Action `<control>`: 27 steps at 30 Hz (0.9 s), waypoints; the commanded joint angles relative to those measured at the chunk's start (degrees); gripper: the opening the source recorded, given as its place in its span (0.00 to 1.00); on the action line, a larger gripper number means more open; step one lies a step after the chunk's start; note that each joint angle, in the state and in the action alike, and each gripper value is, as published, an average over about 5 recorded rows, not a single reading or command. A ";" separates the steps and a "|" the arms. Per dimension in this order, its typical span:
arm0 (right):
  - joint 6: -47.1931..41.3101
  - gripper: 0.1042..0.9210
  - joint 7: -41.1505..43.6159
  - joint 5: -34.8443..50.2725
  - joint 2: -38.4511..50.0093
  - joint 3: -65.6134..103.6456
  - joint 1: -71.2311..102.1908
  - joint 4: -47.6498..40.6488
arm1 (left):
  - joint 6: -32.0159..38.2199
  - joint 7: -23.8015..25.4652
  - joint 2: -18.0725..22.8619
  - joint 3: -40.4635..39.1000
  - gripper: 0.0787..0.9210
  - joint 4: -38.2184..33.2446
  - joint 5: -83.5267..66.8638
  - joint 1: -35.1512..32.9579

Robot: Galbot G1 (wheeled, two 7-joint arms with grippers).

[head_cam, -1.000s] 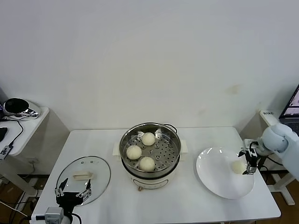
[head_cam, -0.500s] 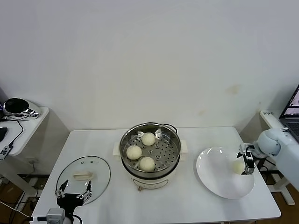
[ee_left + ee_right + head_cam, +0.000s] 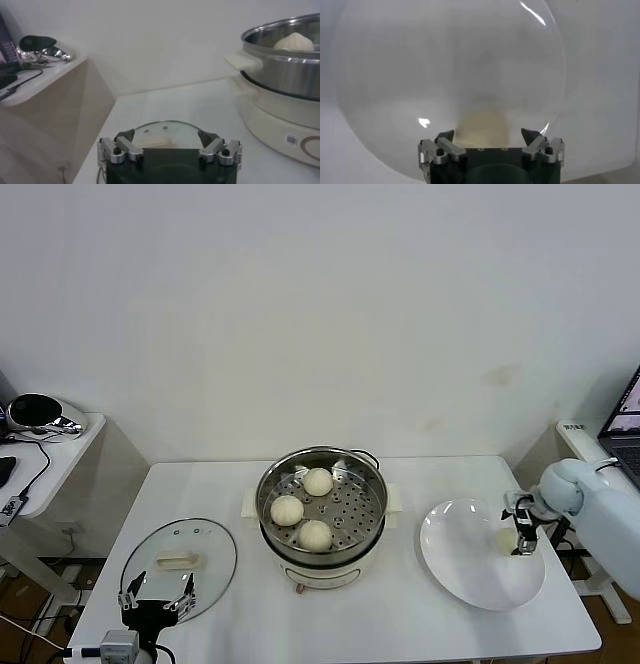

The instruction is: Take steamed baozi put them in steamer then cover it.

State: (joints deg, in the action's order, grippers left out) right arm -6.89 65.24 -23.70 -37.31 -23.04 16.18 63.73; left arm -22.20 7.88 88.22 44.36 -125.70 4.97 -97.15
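Over the white plate [image 3: 450, 564], right of the steamer [image 3: 321, 514], the right gripper [image 3: 521, 529] hangs spread around the last bun [image 3: 482, 128], not yet pinching; closing comes next. Three buns [image 3: 287, 510] sit in the steamer. Left of it, the left gripper [image 3: 156, 596] waits spread by the lid [image 3: 180, 559] on a white table [image 3: 400, 624] against a pale wall.

The steamer [image 3: 321, 509] was of shiny polished metal, with a perforated metal tray inside and a matt cream plastic base. The three baozi [image 3: 315, 535] in it looked smooth and matt, like dough. The cover [image 3: 180, 556] was clear glossy glass with a metal rim. The plate [image 3: 460, 569] was white and glossy, the table [image 3: 400, 624] smooth and white.
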 commanded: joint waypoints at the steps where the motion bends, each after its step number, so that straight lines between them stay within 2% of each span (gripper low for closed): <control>1: 0.79 0.88 0.23 -1.07 -1.20 -1.10 -0.85 -2.17 | -0.09 0.12 -0.07 -0.02 0.88 0.43 0.07 0.28; 8: 0.97 0.86 0.09 -1.06 -1.42 -1.36 -1.07 -2.81 | -0.12 0.10 -0.10 -0.16 0.88 1.00 0.08 0.62; 19: 0.95 0.65 0.53 -0.14 -0.64 -1.59 -1.69 -2.62 | -0.26 0.04 -0.15 -0.62 0.88 1.28 0.22 1.13; 27: -0.72 0.61 1.92 4.49 1.27 -7.70 -8.34 -0.06 | -0.21 -0.17 -0.10 -0.90 0.88 1.39 0.29 1.40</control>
State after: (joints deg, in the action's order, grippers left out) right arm -6.63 66.34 -22.70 -37.05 -25.96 12.99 62.19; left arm -22.47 7.86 88.09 43.55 -124.42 5.20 -95.89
